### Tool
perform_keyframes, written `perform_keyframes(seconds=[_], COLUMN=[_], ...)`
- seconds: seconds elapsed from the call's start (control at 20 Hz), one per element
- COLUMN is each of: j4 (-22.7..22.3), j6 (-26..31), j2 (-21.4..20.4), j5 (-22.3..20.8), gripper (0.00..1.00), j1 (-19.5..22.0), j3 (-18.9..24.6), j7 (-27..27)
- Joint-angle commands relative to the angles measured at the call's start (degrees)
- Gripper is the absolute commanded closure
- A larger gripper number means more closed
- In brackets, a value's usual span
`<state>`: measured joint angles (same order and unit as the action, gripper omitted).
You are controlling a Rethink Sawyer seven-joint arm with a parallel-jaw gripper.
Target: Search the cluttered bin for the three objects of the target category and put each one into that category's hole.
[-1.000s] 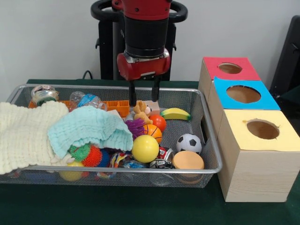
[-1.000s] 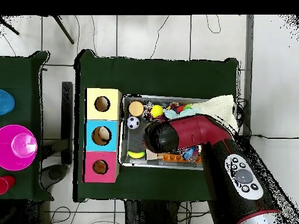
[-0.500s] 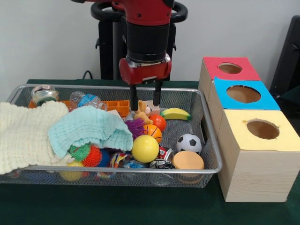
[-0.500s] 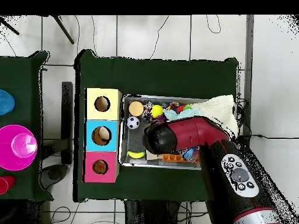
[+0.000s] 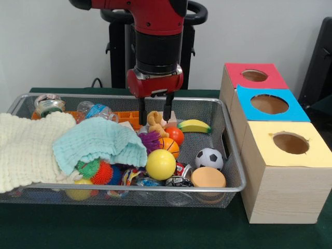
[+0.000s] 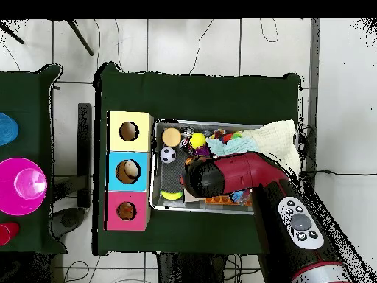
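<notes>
A dark green table (image 5: pixel 155 233) stands on a pale tiled floor (image 6: pixel 221 44) before a white wall (image 5: pixel 52 46). The wire bin (image 5: pixel 228 155) sits at its middle, three holed boxes — red (image 5: pixel 254 75), blue (image 5: pixel 270 104), yellow (image 5: pixel 290 142) — at the bin's 3 o'clock. The arm (image 5: pixel 155 36) hangs vertical; its gripper (image 5: pixel 154 111) is spread apart, straddling a small teddy bear (image 5: pixel 154 123) at the bin's 12 o'clock — not clamped on it.

Glossy red arm shell with a black cylindrical wrist section and silver ring above the red-housed gripper (image 5: pixel 154 110) with two thin black fingers (image 5: pixel 142 110); overhead, a grey oval button panel sits farther up the arm.
</notes>
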<state>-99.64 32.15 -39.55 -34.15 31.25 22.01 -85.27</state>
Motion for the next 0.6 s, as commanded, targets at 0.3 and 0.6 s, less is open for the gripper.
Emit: perform_keyframes(seconds=[0.3, 0.6], j4=[-0.8, -1.8], j6=[-4.6, -6.8], j2=[3.7, 5.2], j5=[-3.7, -3.2], gripper=[0.0, 0.0], j1=[-1.6, -1.8], j3=[-4.7, -5.5], j7=[-5.3, -5.6])
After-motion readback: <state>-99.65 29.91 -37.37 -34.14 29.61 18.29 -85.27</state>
